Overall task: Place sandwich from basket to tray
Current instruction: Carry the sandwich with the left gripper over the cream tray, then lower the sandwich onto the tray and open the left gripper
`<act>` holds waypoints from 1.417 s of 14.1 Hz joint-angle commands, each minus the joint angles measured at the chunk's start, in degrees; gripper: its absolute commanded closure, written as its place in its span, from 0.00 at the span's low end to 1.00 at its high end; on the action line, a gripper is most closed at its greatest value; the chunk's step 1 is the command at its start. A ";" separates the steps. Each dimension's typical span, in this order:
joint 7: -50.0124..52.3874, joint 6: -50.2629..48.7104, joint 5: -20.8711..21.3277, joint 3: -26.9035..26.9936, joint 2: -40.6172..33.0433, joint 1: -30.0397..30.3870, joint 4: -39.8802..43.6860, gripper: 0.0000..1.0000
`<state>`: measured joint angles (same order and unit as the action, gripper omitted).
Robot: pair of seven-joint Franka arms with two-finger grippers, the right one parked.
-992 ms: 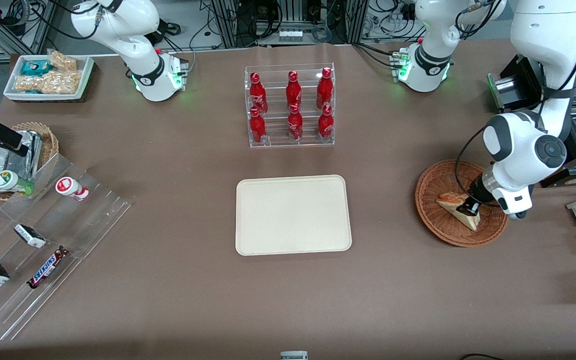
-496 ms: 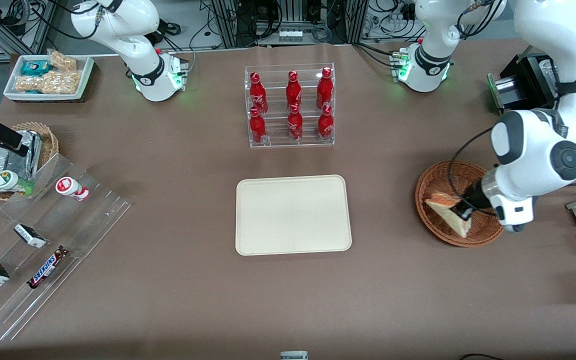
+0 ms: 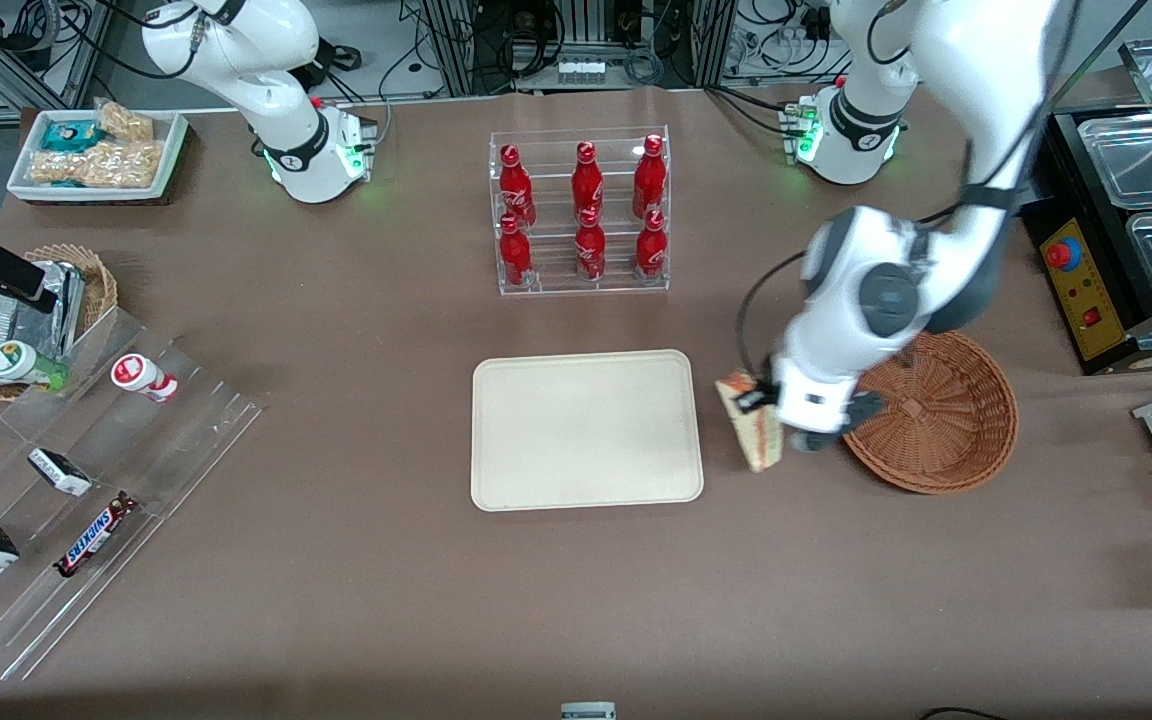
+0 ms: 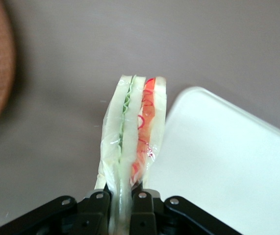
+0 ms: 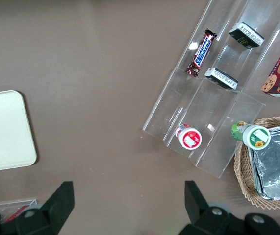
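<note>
the gripper (image 3: 758, 400) is clenched on the sandwich (image 3: 751, 425), in the air between the basket (image 3: 946, 420) and the tray (image 3: 586, 430).

"SNICKERS" reads in blue letters on the brown bar (image 5: 202, 53) lying in the clear rack (image 5: 213, 98), upper right of the right wrist view; the same bar (image 3: 96, 535) shows it at lower left of the front view. The red bottles (image 3: 587, 212) carry white script, too small to read.
</note>
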<state>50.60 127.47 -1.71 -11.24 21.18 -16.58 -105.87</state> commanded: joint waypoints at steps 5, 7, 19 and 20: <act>-0.94 1.10 4.79 0.52 17.92 -11.62 19.64 0.98; -0.76 5.22 4.35 0.08 18.89 -13.29 19.57 0.98; 3.11 10.61 -2.07 -0.18 20.75 -14.62 19.74 0.00; 3.10 10.00 -1.81 -0.10 18.65 -14.70 19.48 0.00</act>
<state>52.45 138.54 -3.41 -11.65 42.52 -30.97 -87.02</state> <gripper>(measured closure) 0.551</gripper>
